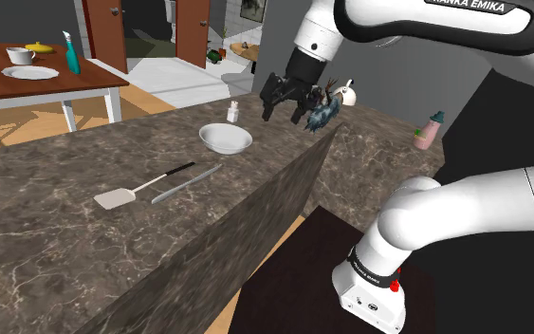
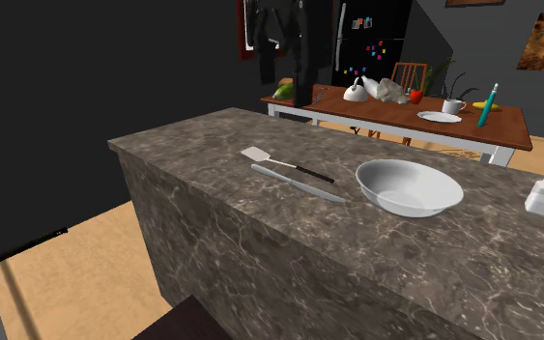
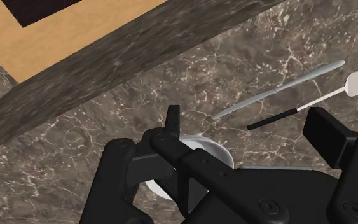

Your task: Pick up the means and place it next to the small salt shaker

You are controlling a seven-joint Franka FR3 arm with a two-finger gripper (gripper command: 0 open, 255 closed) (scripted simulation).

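Hovering over the table [image 1: 46,237] with its fingers spread and nothing between them, the end effector [image 1: 285,112] hangs high and off to one side of the white bowl [image 1: 225,139], which the wrist view shows partly hidden behind one finger. The small white shaker [image 1: 232,112] stands upright just beyond the bowl, close to it but apart.

On the bowl's other side, well away from the shaker, lie a white-bladed spatula [image 1: 146,186] with a thin dark handle and a long grey knife [image 1: 187,183]. They rest flat and nearly parallel, just beside each other, the knife nearer the table's edge on the stand's side. The task's word fits either tool. The spatula seems the likelier, but that cannot be settled from here, and neither has been picked up.

The risks lie in that closeness and flatness. Fingers closing on one tool could catch or shove its neighbour, and a sideways push might send the knife toward the edge. Both tools hug the stone, so coming down too far would drive the fingertips into the table, and stopping short would close them on air. A thin handle could also twist in the grip. With the bowl between tools and shaker, a low carry could clip its rim, and a careless set-down could topple the shaker.
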